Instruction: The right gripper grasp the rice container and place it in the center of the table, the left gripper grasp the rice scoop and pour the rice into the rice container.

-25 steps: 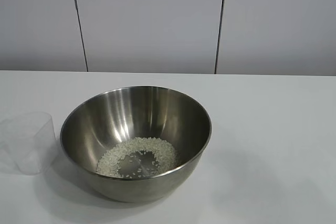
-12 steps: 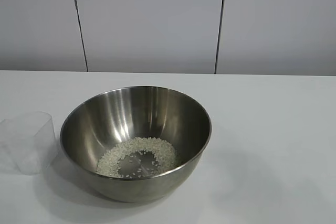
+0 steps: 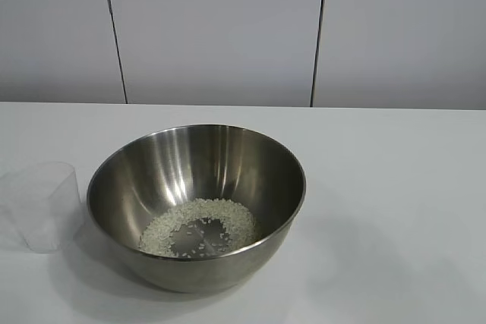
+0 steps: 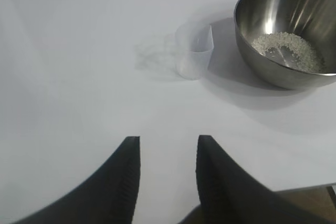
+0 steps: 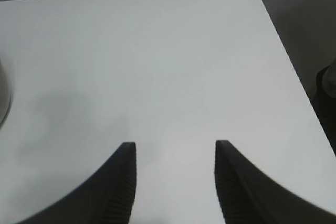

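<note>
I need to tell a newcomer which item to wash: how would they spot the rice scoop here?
Find the big steel rice container on the white table, with rice in its bottom. The rice scoop stands upright just beside it, apart from it. It is the small, frosted, see-through plastic cup and looks empty.

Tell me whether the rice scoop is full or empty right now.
Empty. The rice scoop stands upright on the table, translucent with no grains visible inside; the rice lies in the rice container.
</note>
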